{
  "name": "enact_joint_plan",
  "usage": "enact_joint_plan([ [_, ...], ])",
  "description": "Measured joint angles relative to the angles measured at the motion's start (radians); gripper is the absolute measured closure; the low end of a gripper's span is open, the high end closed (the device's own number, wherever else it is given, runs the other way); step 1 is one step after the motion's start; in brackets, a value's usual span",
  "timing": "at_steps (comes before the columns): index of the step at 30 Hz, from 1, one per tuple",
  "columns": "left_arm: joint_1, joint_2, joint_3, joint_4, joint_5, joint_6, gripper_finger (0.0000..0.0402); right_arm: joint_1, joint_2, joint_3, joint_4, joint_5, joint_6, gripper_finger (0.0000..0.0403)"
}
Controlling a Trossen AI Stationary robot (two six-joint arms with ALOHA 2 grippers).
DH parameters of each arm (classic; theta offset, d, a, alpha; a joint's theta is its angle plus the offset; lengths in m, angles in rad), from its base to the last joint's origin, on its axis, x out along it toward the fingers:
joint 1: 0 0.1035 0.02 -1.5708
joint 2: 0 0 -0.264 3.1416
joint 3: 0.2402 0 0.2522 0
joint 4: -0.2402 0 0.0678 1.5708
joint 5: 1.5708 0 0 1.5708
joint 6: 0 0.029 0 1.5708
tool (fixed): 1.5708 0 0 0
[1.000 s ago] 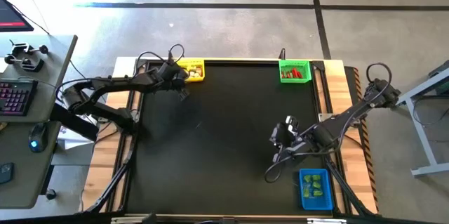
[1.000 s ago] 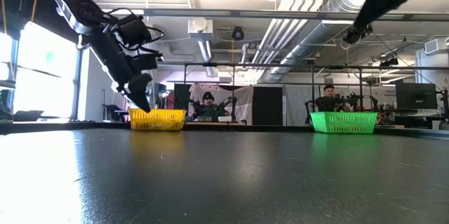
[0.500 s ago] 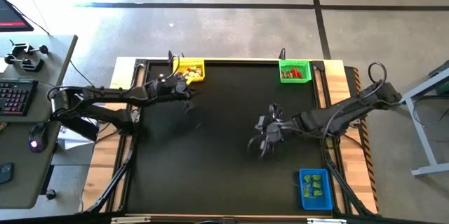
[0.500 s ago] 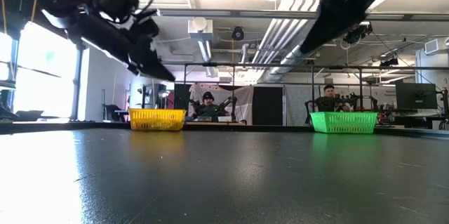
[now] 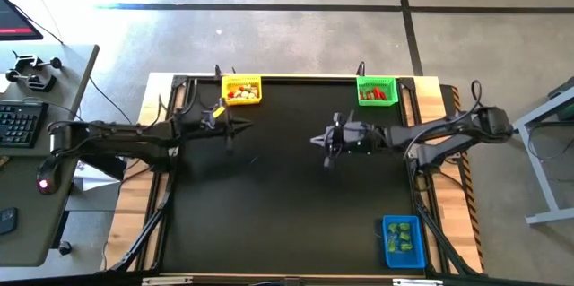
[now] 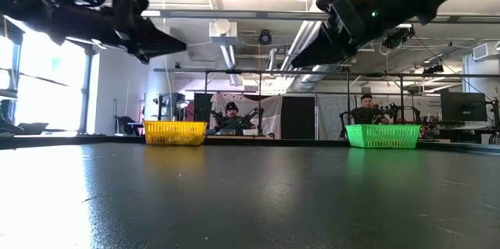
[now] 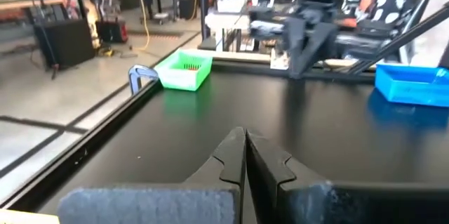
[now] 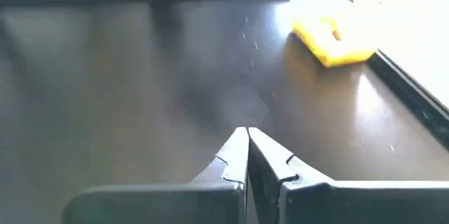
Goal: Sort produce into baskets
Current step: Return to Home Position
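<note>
- You are holding both arms level over the table [image 5: 269, 205], tips facing each other. The left gripper [image 5: 235, 125] and right gripper [image 5: 316, 141] are both pinched closed, gripping nothing.
- The yellow basket [image 5: 241, 79] is sitting just beyond your left gripper. The green basket [image 5: 377, 80] is lying nearer your right gripper, and the blue basket [image 5: 402, 220] is sitting well apart at the near right corner.
- You are seeing three baskets and two grippers. The produce [image 5: 243, 94] is lying inside the baskets, too small to count.

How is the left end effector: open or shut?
Shut: the left end effector shows no gap at its tips in its wrist view, and holds nothing.
</note>
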Motion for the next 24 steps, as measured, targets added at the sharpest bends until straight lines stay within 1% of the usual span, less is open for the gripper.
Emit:
enact_joint_plan([
  [4, -0.018, -0.088, -0.055, 0.000, 0.001, -0.003, 0.0401, -0.059, -0.024, -0.051, 0.098, -0.100, -0.025, 0.0403],
  [6, -0.030, -0.125, -0.078, -0.003, 0.001, -0.009, 0.0401, -0.076, -0.056, -0.086, 0.131, -0.100, -0.025, 0.0403],
  [9, -0.047, -0.174, -0.097, -0.006, 0.001, -0.018, 0.0401, -0.080, -0.130, -0.146, 0.156, -0.071, -0.028, 0.0403],
  [13, -0.072, -0.233, -0.128, -0.001, -0.005, 0.005, 0.0401, -0.057, -0.267, -0.237, 0.162, 0.013, -0.024, 0.0403],
  [15, -0.081, -0.272, -0.153, -0.001, -0.019, -0.003, 0.0401, -0.048, -0.337, -0.287, 0.156, 0.038, -0.015, 0.0403],
  [18, -0.092, -0.328, -0.185, 0.000, -0.042, -0.028, 0.0401, -0.045, -0.438, -0.347, 0.158, 0.042, 0.003, 0.0403],
  [23, -0.110, -0.415, -0.240, 0.007, -0.107, -0.026, 0.0401, -0.042, -0.573, -0.443, 0.154, 0.136, 0.015, 0.0403],
  [24, -0.113, -0.433, -0.242, -0.019, -0.118, -0.025, 0.0401, -0.039, -0.597, -0.460, 0.152, 0.156, 0.020, 0.0403],
])
